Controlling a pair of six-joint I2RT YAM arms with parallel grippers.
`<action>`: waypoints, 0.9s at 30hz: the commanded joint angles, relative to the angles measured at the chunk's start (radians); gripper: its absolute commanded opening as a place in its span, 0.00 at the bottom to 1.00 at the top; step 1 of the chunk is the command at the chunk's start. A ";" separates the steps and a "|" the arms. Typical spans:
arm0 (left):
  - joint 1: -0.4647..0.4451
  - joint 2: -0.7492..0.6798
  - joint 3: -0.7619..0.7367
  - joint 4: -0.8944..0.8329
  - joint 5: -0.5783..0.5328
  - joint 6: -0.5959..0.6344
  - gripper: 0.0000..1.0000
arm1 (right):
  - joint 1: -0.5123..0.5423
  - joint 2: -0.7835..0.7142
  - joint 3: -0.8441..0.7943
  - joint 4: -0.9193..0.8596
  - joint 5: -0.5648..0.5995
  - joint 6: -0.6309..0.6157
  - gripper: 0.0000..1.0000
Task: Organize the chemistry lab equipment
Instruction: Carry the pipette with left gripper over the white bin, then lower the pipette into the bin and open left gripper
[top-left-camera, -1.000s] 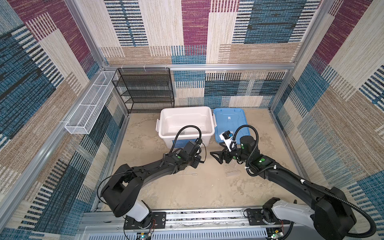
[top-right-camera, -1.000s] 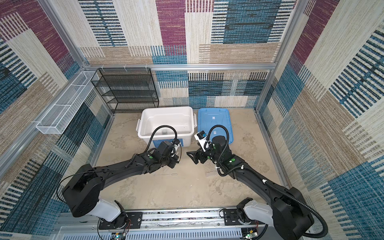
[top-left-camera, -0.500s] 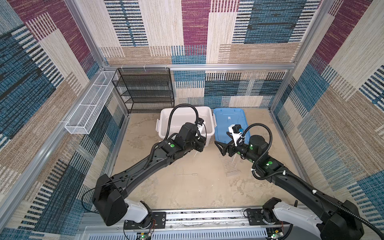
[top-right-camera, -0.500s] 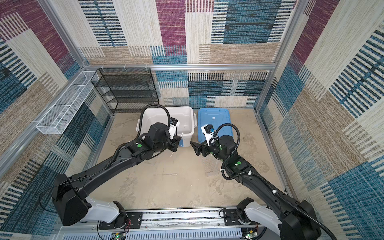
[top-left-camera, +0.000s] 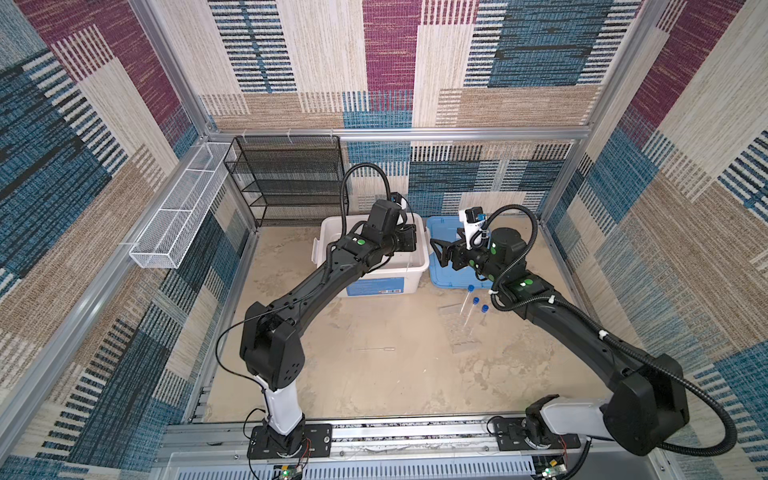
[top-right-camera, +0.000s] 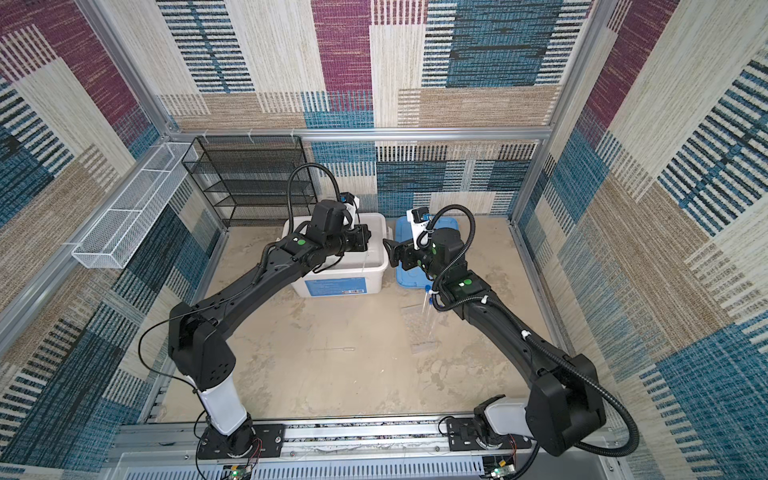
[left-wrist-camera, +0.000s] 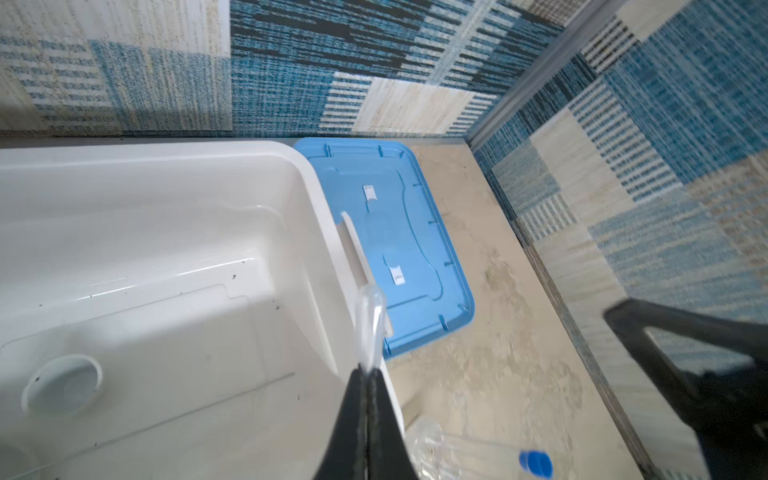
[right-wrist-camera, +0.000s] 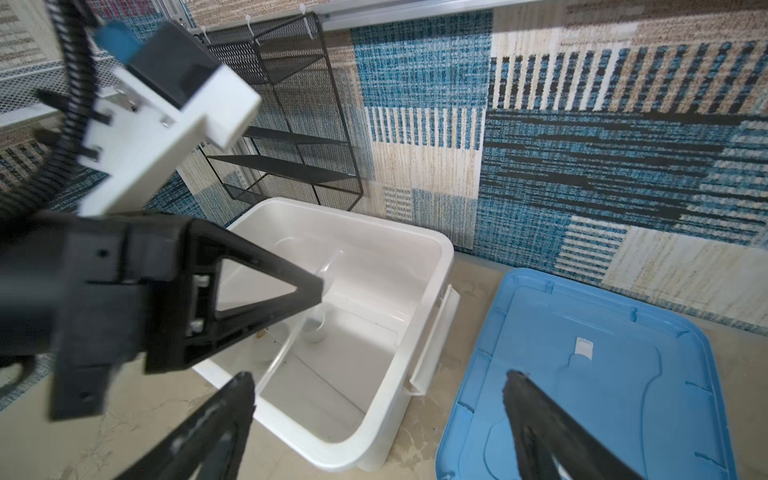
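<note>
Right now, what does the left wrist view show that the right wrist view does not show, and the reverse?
Only the left wrist view: a blue-capped tube lying on the floor. Only the right wrist view: the black mesh shelf against the wall. Both: the white bin, the blue lid beside it, a small white bowl inside the bin, and the left hand shut on a clear pipette.

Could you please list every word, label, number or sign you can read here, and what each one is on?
No text can be read in any view.
Blue label on the front wall of the white bin: printed lines, too small and blurred to read.
White tabs on the blue lid: blank, no lettering shows.
</note>
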 joint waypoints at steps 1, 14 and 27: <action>0.012 0.058 0.035 0.078 -0.021 -0.086 0.05 | -0.015 0.054 0.066 -0.038 -0.028 0.021 0.95; 0.044 0.290 0.093 0.181 -0.016 -0.201 0.05 | -0.020 0.167 0.144 -0.102 -0.049 -0.056 0.93; 0.049 0.375 0.039 0.222 0.012 -0.258 0.09 | -0.020 0.280 0.280 -0.256 -0.112 -0.113 0.91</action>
